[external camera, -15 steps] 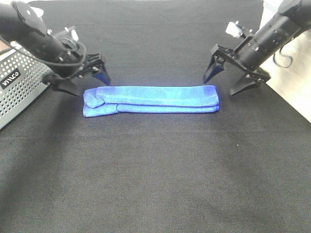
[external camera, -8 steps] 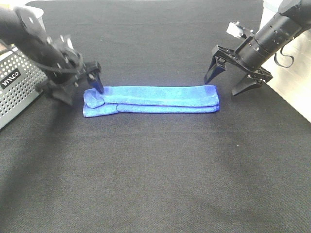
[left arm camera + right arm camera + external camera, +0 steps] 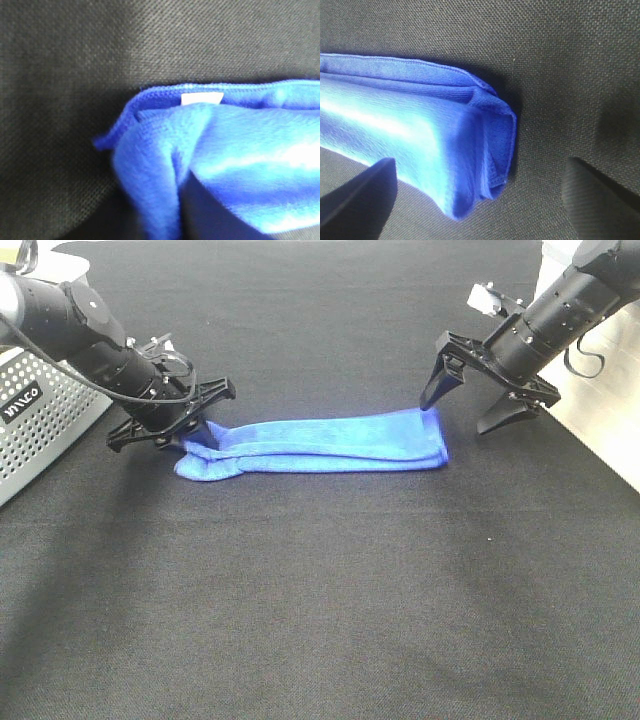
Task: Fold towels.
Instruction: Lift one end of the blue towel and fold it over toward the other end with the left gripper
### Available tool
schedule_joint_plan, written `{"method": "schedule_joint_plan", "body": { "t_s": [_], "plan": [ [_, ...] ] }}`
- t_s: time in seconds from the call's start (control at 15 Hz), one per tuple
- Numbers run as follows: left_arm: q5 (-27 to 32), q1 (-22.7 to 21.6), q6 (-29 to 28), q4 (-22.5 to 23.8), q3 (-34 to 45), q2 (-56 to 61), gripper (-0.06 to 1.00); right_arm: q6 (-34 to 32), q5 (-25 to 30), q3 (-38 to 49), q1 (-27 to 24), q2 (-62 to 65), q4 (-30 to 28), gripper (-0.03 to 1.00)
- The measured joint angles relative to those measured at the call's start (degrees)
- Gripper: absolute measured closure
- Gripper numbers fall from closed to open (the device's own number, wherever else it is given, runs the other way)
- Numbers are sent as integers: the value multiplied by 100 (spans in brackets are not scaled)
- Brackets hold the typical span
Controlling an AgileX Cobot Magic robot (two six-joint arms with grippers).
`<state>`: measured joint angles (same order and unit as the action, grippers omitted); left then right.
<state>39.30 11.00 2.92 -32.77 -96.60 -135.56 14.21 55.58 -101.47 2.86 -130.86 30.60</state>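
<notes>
Here, the plush blue towel (image 3: 330, 445) is laid as a long folded strip on the coarse black woven cloth (image 3: 320, 590). Its tagged end is being pinched by the left gripper (image 3: 195, 433); the right gripper (image 3: 457, 418) is held spread wide above the other end.

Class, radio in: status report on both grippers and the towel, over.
Left gripper at tag end of towel, grip unclear. Right gripper open above other end. Basket stands aside.

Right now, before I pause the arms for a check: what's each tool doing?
Left tool: closing on the tagged end of the towel.
Right tool: open, holding nothing, hovering above the towel's other end.
</notes>
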Motion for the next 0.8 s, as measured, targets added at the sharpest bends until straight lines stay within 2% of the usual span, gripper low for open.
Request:
{"method": "schedule_joint_plan", "body": {
  "t_s": [0.13,0.2,0.4,0.47,0.53,0.67,0.8],
  "plan": [
    [63,-6,-6,63,0,29,85,0,0,0,0,0,0,13],
    [229,-34,-52,350,0,92,85,0,0,0,0,0,0,13],
    [693,-69,-762,2131,6,699,85,0,46,0,0,0,0,13],
    [796,-69,-974,2504,6,922,85,0,103,0,0,0,0,13],
    [888,-69,-1071,2681,6,1134,85,0,143,0,0,0,0,13],
    [1031,-46,-1146,2521,6,1427,85,0,223,0,0,0,17,13],
    [1129,149,-1152,1965,6,1490,85,0,298,0,0,0,34,13]
  ]
}}
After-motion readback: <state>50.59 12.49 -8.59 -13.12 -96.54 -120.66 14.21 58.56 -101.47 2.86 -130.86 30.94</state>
